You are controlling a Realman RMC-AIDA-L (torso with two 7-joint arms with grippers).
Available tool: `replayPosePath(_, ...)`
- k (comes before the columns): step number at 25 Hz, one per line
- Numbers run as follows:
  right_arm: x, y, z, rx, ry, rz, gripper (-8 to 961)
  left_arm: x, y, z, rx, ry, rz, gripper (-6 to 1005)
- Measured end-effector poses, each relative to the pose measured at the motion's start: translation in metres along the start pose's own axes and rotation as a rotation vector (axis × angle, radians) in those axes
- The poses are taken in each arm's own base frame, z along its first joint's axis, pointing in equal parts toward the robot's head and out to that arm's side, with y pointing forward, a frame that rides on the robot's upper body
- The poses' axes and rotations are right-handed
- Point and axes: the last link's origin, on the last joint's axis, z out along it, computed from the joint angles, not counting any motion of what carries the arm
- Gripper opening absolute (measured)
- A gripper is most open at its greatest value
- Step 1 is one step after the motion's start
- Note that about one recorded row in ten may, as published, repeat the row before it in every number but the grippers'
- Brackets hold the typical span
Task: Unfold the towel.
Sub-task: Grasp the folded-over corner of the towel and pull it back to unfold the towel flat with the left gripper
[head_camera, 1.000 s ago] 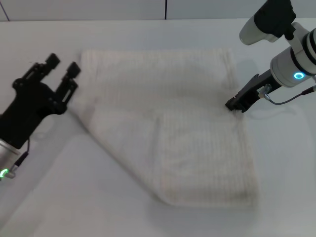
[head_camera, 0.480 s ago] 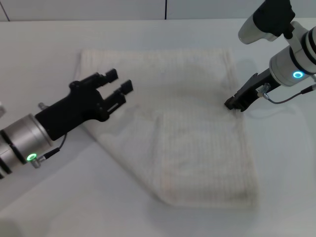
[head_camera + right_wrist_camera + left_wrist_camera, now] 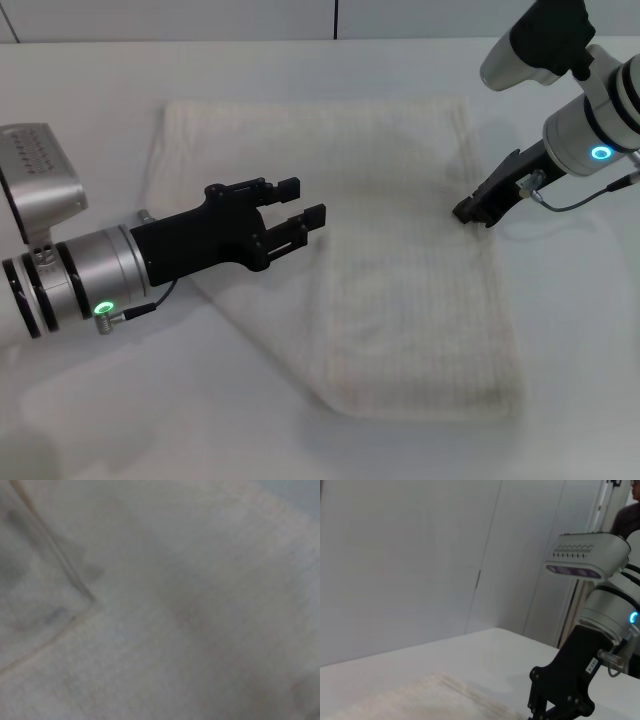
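Here, left tool (image 3: 305,203) spread over towel (image 3: 420,300) — folded.

- The left tool (image 3: 304,203) and its arm cover the towel (image 3: 400,270) toward 9 o'clock in the head view.
- Right tool (image 3: 478,208): its tips at the towel's 3 o'clock edge are shut.
- Right wrist view: blurred cloth only.
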Motion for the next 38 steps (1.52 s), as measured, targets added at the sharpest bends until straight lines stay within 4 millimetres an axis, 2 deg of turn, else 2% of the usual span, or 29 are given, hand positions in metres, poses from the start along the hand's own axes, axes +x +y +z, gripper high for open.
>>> replayPosePath(13, -0.001, 0.001, 0.001, -0.003, 0.001, 0.0, -1, 0.006, -0.005, 0.02, -0.02, -0.091, 0.016, 498)
replayPosePath(18, 0.0, 0.002, 0.002, -0.006, 0.002, -0.001, -1, 0.006, -0.015, 0.027, 0.036, -0.131, -0.005, 498)
replayPosePath(38, 0.0, 0.003, 0.004, -0.003, -0.002, -0.005, -1, 0.004, -0.017, 0.028, 0.05, -0.153, -0.02, 497)
